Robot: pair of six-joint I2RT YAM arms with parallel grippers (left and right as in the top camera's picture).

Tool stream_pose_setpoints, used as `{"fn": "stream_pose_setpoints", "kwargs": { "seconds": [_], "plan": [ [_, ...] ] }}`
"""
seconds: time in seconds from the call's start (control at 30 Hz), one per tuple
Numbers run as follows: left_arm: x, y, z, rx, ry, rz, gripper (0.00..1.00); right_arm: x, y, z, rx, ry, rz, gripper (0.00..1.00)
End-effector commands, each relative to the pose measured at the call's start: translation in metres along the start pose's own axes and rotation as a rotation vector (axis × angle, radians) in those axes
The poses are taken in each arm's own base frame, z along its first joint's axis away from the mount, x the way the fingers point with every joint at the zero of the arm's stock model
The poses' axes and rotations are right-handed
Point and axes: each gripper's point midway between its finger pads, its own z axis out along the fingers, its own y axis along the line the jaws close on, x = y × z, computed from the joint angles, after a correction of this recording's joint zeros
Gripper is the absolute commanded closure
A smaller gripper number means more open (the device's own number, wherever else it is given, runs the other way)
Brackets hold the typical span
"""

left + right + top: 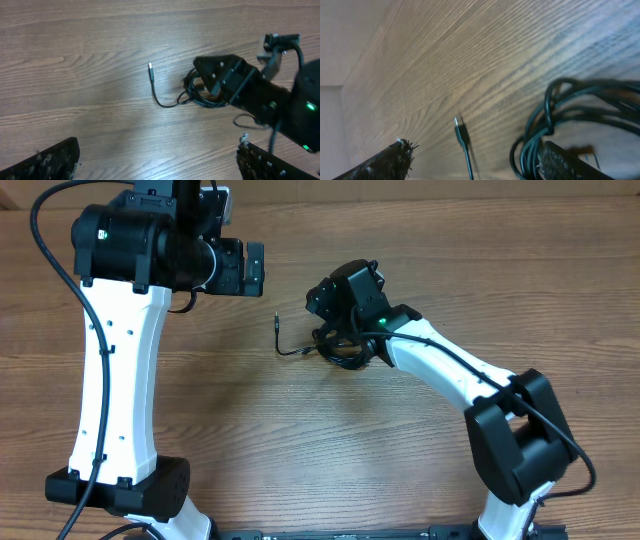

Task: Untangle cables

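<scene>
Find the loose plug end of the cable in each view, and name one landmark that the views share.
Overhead: the plug end lies on the table a little left of centre, in the upper half.
Left wrist: the plug end is just left of centre, above the middle.
Right wrist: the plug end is low, left of centre.
Shared landmark: the cable coil, to the plug's right in every view.

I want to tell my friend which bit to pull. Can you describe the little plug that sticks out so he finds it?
Find the wooden table, then the black coil of cables near its middle, under the tip of the right arm. One thin cord runs out of the coil's left side; the plug is its small straight end, the only piece lying alone on bare wood.
</scene>
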Motion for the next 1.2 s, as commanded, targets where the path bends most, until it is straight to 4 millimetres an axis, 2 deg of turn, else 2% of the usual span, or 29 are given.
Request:
{"fn": "stream_pose_setpoints", "kwargs": {
  "seconds": [0.0,0.17,0.3,0.93,1.17],
  "plan": [
    [0.005,0.004,0.004,-0.017,0.029,0.002,0.0,-0.006,-0.01,0.019,0.013,-0.028,-0.026,0.19],
    [0.013,0.007,0.004,-0.037,0.061,0.027,0.0,-0.018,-0.027,0.033,0.036,-0.042,-0.005,0.19],
    [0.013,0.01,0.004,-0.052,0.062,0.028,0.0,-0.027,-0.035,0.034,0.048,-0.051,0.011,0.19],
    [0.013,0.01,0.004,-0.051,0.062,0.028,0.0,-0.02,-0.036,0.042,0.047,-0.038,-0.007,0.18],
    [0.013,0.01,0.004,-0.051,0.062,0.028,0.0,-0.015,-0.041,0.053,0.05,-0.032,-0.009,0.18]
  ]
}}
